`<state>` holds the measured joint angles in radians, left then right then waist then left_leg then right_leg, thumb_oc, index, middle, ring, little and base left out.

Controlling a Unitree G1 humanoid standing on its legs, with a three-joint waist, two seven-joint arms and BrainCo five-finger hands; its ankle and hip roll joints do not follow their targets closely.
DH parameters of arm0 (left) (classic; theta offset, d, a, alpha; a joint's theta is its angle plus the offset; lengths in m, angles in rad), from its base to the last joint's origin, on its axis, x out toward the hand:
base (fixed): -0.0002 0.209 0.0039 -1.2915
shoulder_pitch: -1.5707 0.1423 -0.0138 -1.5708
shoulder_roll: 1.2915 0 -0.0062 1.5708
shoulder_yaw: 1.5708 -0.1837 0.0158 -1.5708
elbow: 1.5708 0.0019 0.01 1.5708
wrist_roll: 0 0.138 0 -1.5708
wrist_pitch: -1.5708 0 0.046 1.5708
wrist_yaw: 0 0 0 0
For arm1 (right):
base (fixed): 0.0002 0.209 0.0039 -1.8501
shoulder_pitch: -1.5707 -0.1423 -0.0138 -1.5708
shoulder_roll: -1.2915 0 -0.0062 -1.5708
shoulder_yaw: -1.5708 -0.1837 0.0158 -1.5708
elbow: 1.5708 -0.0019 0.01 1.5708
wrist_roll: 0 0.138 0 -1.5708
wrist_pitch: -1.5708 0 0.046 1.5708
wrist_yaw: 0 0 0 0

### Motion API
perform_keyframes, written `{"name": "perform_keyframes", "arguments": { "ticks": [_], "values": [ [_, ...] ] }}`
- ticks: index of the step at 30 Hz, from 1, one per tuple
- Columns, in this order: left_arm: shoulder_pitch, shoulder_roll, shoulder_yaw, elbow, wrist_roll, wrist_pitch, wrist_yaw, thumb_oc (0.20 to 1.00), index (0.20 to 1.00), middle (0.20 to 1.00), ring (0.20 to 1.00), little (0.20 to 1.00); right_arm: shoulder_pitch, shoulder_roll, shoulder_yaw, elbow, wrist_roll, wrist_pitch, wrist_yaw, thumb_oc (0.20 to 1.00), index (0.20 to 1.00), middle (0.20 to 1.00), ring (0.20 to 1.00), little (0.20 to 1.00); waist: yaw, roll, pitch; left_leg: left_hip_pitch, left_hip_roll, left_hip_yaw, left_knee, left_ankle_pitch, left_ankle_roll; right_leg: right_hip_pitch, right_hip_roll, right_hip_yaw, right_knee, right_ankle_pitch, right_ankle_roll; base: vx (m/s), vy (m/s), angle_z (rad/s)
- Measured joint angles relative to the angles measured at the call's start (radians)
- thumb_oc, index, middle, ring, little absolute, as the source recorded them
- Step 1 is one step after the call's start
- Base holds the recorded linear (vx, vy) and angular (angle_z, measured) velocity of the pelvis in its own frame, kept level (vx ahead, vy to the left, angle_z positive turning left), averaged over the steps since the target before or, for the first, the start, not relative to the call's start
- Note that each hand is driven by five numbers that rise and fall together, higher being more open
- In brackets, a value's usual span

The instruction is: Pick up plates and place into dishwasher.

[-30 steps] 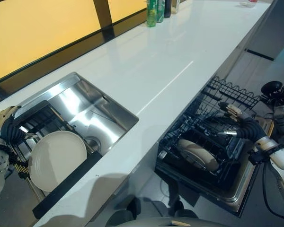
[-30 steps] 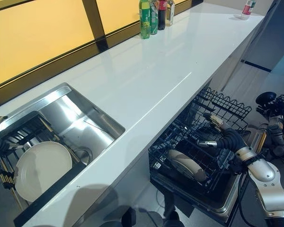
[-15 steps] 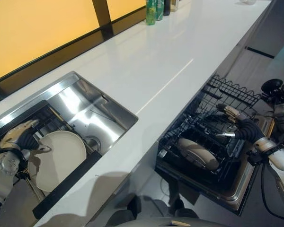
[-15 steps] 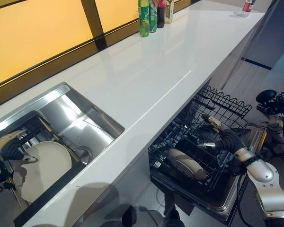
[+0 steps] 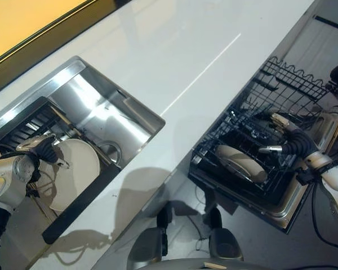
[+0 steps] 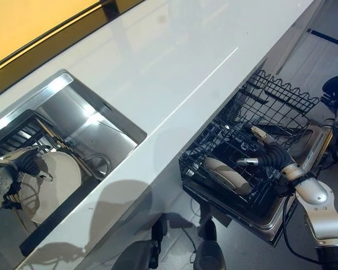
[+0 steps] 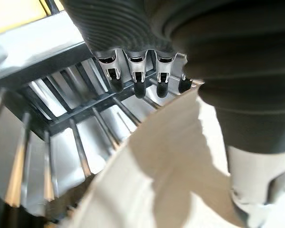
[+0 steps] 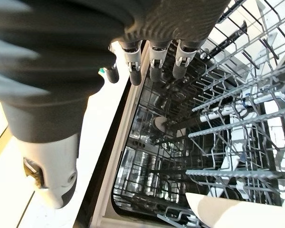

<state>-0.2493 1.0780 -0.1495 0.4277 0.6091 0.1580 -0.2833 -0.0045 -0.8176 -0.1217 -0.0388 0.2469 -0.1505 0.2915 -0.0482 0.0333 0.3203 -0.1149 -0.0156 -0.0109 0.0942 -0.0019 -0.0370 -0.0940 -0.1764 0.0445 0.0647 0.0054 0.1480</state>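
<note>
Long white counter (image 5: 174, 50) with a steel sink (image 5: 101, 118) cut in near its front edge, dark window sill along the back edge, and an open dishwasher below the front edge with its black wire rack (image 6: 253, 140) pulled out. Task thing: a cream plate (image 5: 73, 169) lies tilted on the dark slatted drainer (image 5: 22, 126) at the sink's left end, leaning toward the front wall of the sink; a second plate (image 6: 228, 174) already stands on edge in the rack's lower front part. Left hand (image 5: 42, 149) sits at the upper rim of the sink plate, fingers (image 7: 137, 71) straight and spread, dark tips hanging over the far rim above the drainer slats, thumb over the plate face; nothing curled round the rim, so no grip. Right hand (image 6: 265, 154) hovers over the rack near its right edge, fingers straight and relaxed, thumb stuck out toward the racked plate, holding nothing. Risks, as a judgement: the plate is smooth and thin-rimmed, and a pinch taken on the rim alone looks likely to slip; it could slide off the slats into the basin or knock the dark bar at the sink's front edge. Fingertips may also catch between drainer slats if they close too deep. A tilted lift could clip the counter edge. Rack tines and the plate already there leave limited room for the next one.
</note>
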Motion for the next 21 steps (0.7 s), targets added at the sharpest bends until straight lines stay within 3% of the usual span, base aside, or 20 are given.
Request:
{"name": "perform_keyframes", "arguments": {
  "ticks": [7, 14, 21],
  "values": [
    [-0.075, -0.002, -0.031, 0.231, -0.074, 0.008, -0.028, 1.0, 1.0, 1.0, 1.0, 1.0, -0.024, -0.03, 0.025, 0.008, 0.0, -0.002, -0.001, 1.0, 1.0, 1.0, 1.0, 1.0, -0.052, 0.008, 0.0, 0.007, 0.0, 0.011, 0.005, 0.001, 0.001, 0.002, 0.0, 0.013, 0.002, 0.002, 0.001, 0.03, 0.059, -0.06],
    [-0.078, 0.0, -0.007, 0.228, -0.205, -0.029, -0.234, 1.0, 1.0, 1.0, 1.0, 1.0, -0.02, -0.03, 0.025, 0.01, 0.0, -0.002, 0.02, 1.0, 1.0, 1.0, 1.0, 1.0, -0.056, 0.018, 0.0, 0.019, -0.004, 0.014, -0.003, 0.003, 0.004, 0.008, -0.004, 0.019, 0.0, 0.004, 0.005, 0.04, 0.013, -0.02],
    [-0.001, 0.028, 0.054, 0.098, -0.443, 0.001, -0.474, 1.0, 1.0, 1.0, 1.0, 1.0, 0.01, -0.029, 0.016, 0.003, 0.0, -0.002, 0.04, 1.0, 1.0, 1.0, 1.0, 1.0, -0.045, 0.045, -0.001, 0.054, -0.003, 0.006, -0.02, 0.003, 0.004, 0.056, -0.007, -0.001, -0.022, 0.003, 0.005, 0.03, -0.035, 0.05]
  ]
}}
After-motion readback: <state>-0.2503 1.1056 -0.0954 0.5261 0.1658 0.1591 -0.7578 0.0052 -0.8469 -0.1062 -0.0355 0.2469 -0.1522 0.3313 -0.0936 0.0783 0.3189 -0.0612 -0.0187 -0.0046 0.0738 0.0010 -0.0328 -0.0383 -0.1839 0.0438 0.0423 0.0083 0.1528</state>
